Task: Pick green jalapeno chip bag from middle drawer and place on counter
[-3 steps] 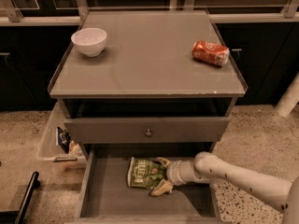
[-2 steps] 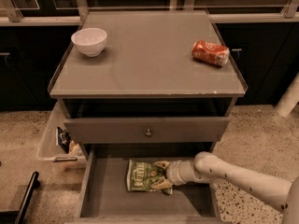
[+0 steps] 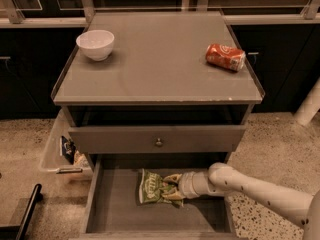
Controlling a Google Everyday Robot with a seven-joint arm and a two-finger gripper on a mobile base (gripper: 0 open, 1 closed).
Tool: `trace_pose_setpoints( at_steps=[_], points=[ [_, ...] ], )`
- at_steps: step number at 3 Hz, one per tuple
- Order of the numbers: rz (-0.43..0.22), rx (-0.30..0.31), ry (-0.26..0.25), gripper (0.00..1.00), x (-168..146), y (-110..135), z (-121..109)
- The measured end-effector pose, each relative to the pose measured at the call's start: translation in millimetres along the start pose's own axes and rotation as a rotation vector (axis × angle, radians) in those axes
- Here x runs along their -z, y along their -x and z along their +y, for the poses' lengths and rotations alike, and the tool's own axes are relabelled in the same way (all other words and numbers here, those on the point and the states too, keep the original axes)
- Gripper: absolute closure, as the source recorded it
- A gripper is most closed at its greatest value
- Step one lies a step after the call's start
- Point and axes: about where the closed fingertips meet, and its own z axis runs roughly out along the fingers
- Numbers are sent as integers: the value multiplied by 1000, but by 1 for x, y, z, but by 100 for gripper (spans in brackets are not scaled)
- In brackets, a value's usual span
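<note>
The green jalapeno chip bag lies on the floor of the open middle drawer, near its back centre. My gripper reaches in from the right, with its yellowish fingers closed around the bag's right edge. The white arm runs off to the lower right. The counter is the flat grey top of the cabinet above.
A white bowl stands at the counter's back left. A red soda can lies on its side at the back right. The closed upper drawer front with a small knob overhangs the open drawer. A clear bin with items hangs at the cabinet's left.
The gripper has closed on the bag's right edge. The bag has shifted and crumpled a little.
</note>
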Motion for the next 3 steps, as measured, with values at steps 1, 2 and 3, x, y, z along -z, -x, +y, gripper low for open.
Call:
trace_pose_setpoints(
  at_steps=[1, 2, 3],
  points=[
    [0, 0, 0, 100, 0, 0, 0],
    [0, 0, 0, 100, 0, 0, 0],
    [4, -3, -3, 100, 13, 7, 4]
  ],
)
